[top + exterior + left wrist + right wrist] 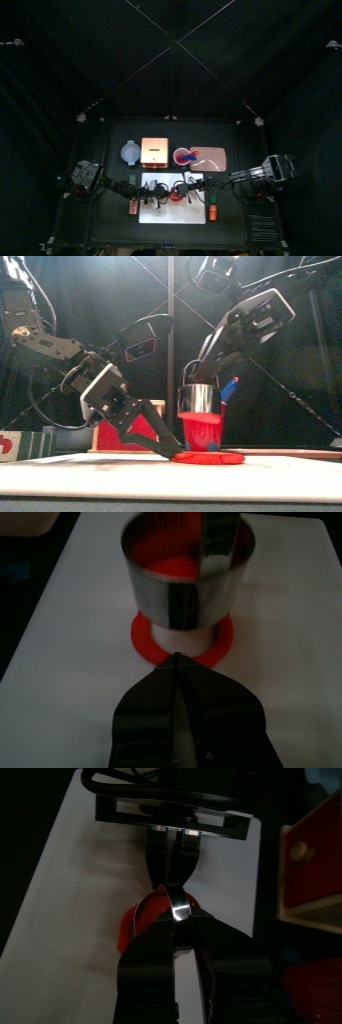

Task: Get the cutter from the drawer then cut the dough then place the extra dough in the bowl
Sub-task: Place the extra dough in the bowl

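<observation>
1. Top view: one white cutting board [174, 215] and one bowl [130, 152] are counted.
2. Front view: one cutter [198, 398] is held over one dough ring [207, 457].
3. Left wrist view: the left gripper [181, 662] is closed, tips at the dough ring's edge.
4. Right wrist view: the cutter's handle is clamped by the right gripper [174, 903].

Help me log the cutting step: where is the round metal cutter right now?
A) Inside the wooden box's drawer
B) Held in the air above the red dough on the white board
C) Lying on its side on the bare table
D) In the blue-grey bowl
B: the cutter is held in the air above the red dough ring on the white board, with the right gripper shut on it from above.
</observation>
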Robot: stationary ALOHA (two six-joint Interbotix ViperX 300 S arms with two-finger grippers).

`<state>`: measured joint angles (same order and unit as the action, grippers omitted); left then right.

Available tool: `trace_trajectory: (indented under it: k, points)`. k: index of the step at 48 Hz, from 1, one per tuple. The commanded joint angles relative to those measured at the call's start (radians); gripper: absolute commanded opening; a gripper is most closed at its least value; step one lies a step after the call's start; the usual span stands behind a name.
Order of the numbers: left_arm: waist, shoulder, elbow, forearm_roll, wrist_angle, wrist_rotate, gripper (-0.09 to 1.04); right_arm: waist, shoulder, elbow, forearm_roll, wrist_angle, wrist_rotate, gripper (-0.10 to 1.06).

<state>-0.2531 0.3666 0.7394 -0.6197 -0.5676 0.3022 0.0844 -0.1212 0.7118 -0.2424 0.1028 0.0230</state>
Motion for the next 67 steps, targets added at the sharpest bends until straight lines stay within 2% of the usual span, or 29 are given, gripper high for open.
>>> trace_trajectory:
  k: [1, 12, 24, 33, 38, 46, 52, 57, 67]
  points:
    - [0.0, -0.002, -0.002, -0.002, 0.015, -0.002, 0.48, -0.025, -0.124, 0.032, -0.029, 0.021, 0.002, 0.31]
    - [0.002, -0.023, -0.003, -0.002, 0.012, 0.002, 0.48, -0.08, -0.252, 0.186, -0.054, 0.034, 0.006, 0.31]
    - [0.023, -0.091, 0.002, -0.002, 0.011, 0.023, 0.48, -0.124, -0.245, 0.318, -0.051, -0.038, 0.008, 0.31]
    - [0.028, -0.11, -0.002, 0.0, 0.008, 0.035, 0.51, -0.121, -0.207, 0.328, -0.046, -0.06, 0.008, 0.33]
    - [0.028, -0.11, -0.003, -0.002, 0.006, 0.038, 0.56, -0.118, -0.195, 0.327, -0.049, -0.06, 0.006, 0.4]
    - [0.028, -0.112, -0.003, -0.008, 0.0, 0.037, 0.68, -0.117, -0.209, 0.321, -0.043, -0.055, 0.009, 0.59]
    - [0.028, -0.114, -0.005, -0.014, -0.025, 0.038, 0.77, -0.117, -0.229, 0.313, -0.029, -0.055, 0.011, 0.67]
    - [0.028, -0.124, -0.002, -0.012, -0.049, 0.038, 0.81, -0.117, -0.244, 0.302, -0.018, -0.054, 0.011, 0.69]
    - [0.032, -0.13, 0.003, -0.011, -0.067, 0.043, 0.82, -0.117, -0.255, 0.282, -0.011, -0.054, 0.011, 0.69]
